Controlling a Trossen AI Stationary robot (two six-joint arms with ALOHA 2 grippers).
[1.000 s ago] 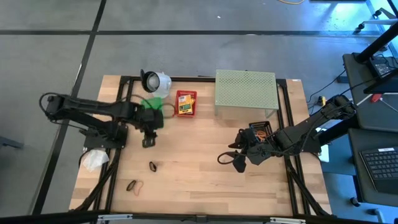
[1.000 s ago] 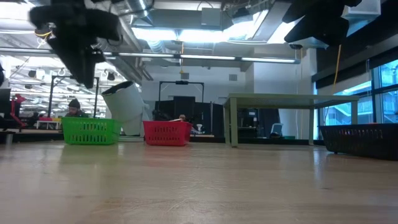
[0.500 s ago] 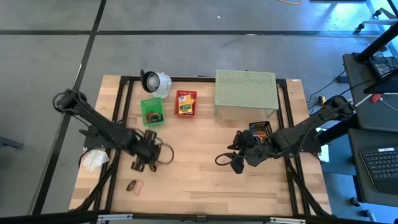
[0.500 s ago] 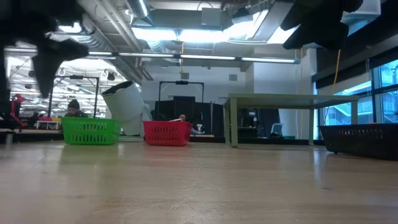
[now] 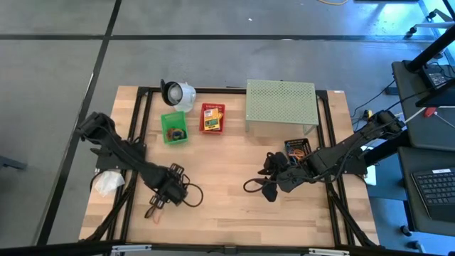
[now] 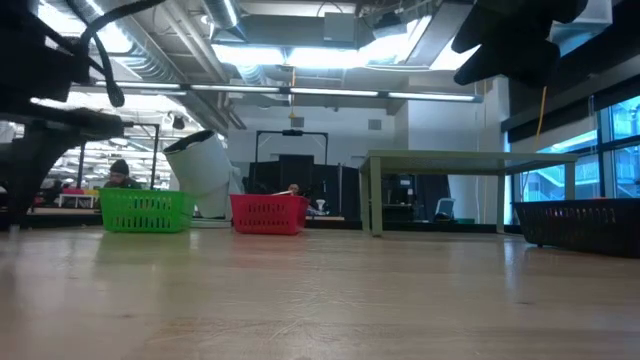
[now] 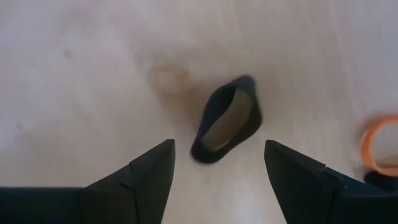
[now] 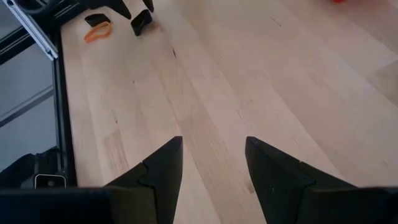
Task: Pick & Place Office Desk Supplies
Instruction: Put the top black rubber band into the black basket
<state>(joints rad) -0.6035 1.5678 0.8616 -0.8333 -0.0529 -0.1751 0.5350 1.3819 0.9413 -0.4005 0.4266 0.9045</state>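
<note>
Presently the left gripper [image 7: 217, 171] hangs wide open over the black rubber-band loop [image 7: 225, 127]; it should descend straddling the band squarely before closing.

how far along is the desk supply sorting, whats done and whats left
Done: the green basket and red basket each already hold items. In hand: nothing yet; the left hand, open, hovers over a black rubber band on the table, empty. Left: that band, a second black band and the orange band beside it. The right hand waits open above bare wood near the black basket.
</note>
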